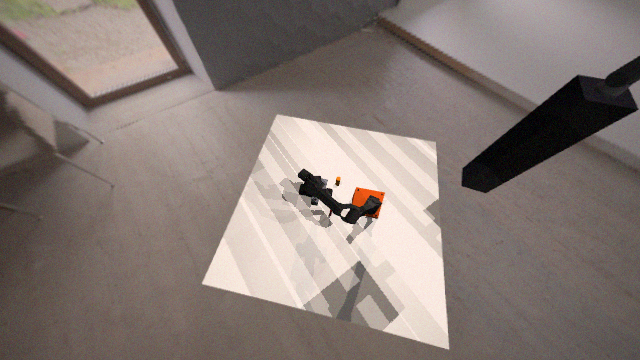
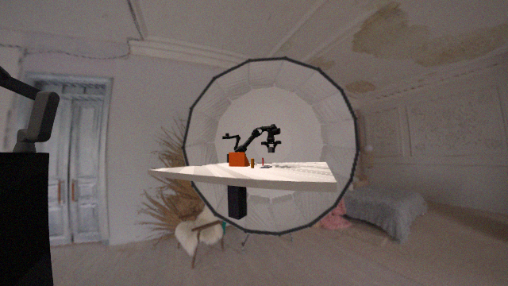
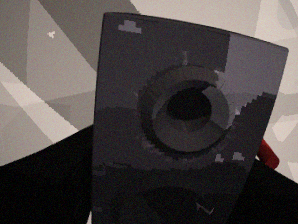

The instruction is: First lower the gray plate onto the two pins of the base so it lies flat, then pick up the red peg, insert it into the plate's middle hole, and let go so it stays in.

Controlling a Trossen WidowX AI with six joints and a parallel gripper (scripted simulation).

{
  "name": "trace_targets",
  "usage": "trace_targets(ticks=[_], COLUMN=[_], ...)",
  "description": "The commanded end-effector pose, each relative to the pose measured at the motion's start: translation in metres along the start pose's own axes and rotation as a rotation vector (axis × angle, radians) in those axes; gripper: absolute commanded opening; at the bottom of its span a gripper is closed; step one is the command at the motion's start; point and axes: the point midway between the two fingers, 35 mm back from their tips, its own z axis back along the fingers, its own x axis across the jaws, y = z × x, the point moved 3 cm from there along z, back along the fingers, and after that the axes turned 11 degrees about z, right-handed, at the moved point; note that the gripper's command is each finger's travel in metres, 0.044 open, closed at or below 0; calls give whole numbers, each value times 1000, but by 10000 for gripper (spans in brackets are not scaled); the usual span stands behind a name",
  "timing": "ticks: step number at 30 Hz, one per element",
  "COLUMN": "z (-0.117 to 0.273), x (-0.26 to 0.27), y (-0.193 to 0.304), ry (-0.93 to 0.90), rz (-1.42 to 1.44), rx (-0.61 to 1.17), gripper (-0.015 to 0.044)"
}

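Here are the jaws, drawn in around the gray plate [image 1: 325, 183] [image 2: 271, 150] [image 3: 117, 75] and gripping it, with the plate held up off the white counter [image 1: 400, 250] [image 2: 302, 175]! The black arm [image 1: 327, 199] [image 2: 248, 141] reaches out and over, its wrist pointing downward in the exterior view, and the plate hangs below it with a gap between plate and counter. Into the wrist view we go: the plate fills the middle, its big round hole facing the camera, dark parts of the jaws on either side. And there's the red peg [image 1: 330, 212] [image 2: 262, 161] [image 3: 269, 154], standing upright on the counter and apart from the plate, just a short piece of it peeking past the plate's right edge in the wrist picture. An orange cylinder [image 1: 338, 181] [image 2: 252, 163] stands upright too, between the orange block [image 1: 362, 194] [image 2: 238, 159] and the peg in the exterior view. Down by the peg lies something flat and gray, too small to make out; whether that's the base with its pins, there's no telling. So the plate is up in the jaws, off any pins, and the peg is out of its hole!
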Motion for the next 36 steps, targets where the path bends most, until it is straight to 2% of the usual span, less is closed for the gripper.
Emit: trace_targets(ticks=[1, 36], z=[-6, -55], x=[-2, -25], y=[-15, -111], ry=[8, 13], rz=[-2, -40], rx=[-3, -9], gripper=[0, 0])
